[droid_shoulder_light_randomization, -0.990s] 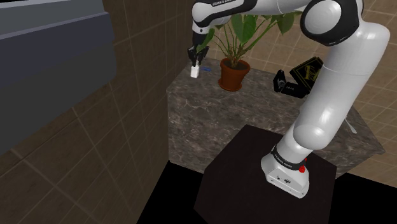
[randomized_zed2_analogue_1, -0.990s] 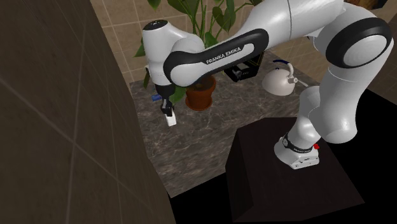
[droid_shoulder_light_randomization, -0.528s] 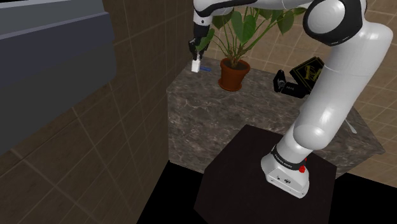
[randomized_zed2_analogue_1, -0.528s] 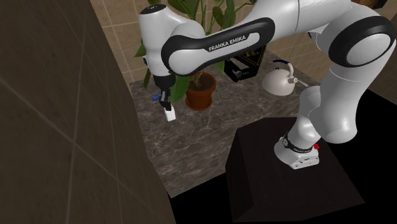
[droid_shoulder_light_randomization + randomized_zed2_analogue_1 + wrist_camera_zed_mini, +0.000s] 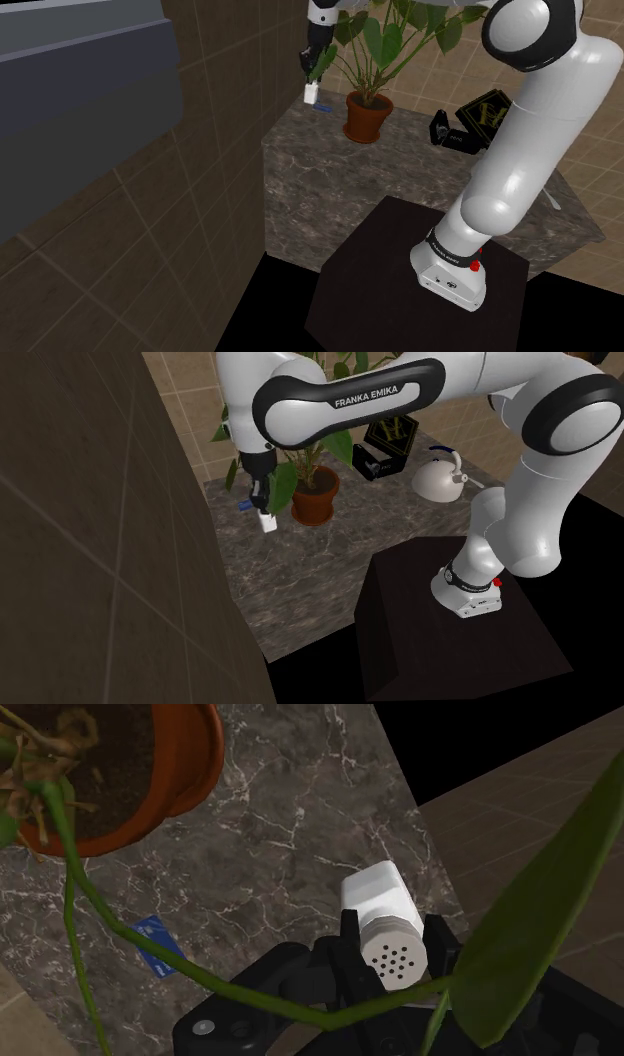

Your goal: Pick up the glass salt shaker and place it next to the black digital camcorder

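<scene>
The salt shaker [image 5: 383, 926] is a small white bottle with a perforated cap, clasped between my black fingers and held in the air above the marble counter. In the shoulder view the shaker [image 5: 311, 93] hangs below my gripper [image 5: 312, 84] near the counter's far left corner, beside the plant. The second exterior view has the shaker [image 5: 265, 522] under the gripper [image 5: 262, 512], left of the pot. The black camcorder [image 5: 478, 118] sits at the far right of the counter; it appears again as the camcorder [image 5: 383, 444] behind the arm.
A leafy plant in a terracotta pot [image 5: 367, 115] stands between the shaker and the camcorder; its leaves brush my hand. A small blue item [image 5: 158, 946] lies on the counter by the pot. A white kettle [image 5: 440, 479] stands near the camcorder. Dark tiled wall [image 5: 100, 552] borders the counter.
My gripper has risen with the shaker, lifting it higher above the counter and a little toward the plant's leaves.
</scene>
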